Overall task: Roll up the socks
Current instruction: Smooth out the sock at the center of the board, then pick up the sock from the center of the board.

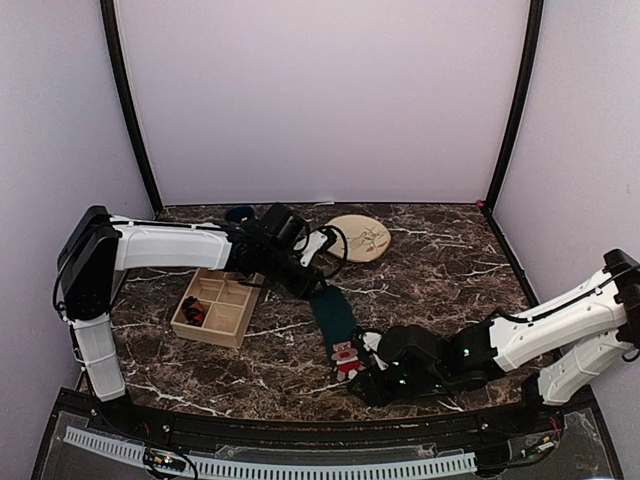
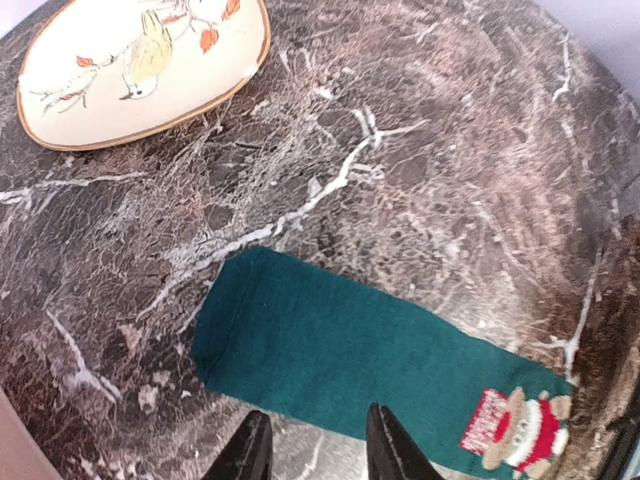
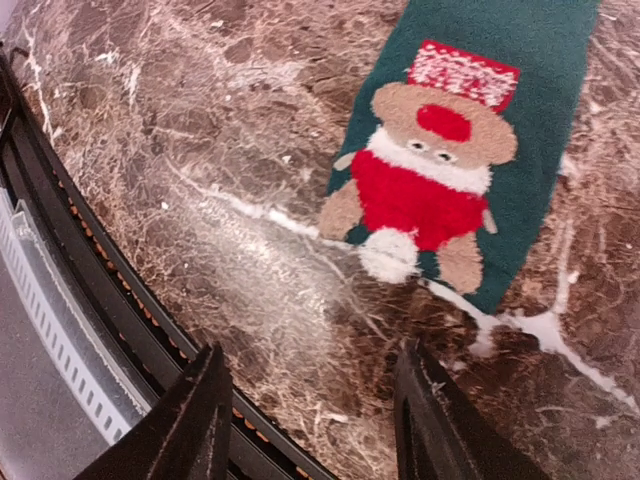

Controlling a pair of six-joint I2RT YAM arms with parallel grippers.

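Teal sock (image 1: 333,315) lies flat on marble bench (image 1: 440,270), mid-front, w/ bear patch (image 3: 425,190) end twd right arm. Left end effector (image 2: 318,452) at plain end, fingers slightly apart, nothing btwn; right end effector (image 3: 318,420) spread wide, low by patch end, off the sock. Bird plate (image 1: 358,238) behind, wooden tray (image 1: 230,318) to left.

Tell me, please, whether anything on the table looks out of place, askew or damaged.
Nothing stands out. The teal sock lies flat and smooth on the marble table, the plate sits level, and nothing looks spilled or damaged. The left gripper and right gripper are open.
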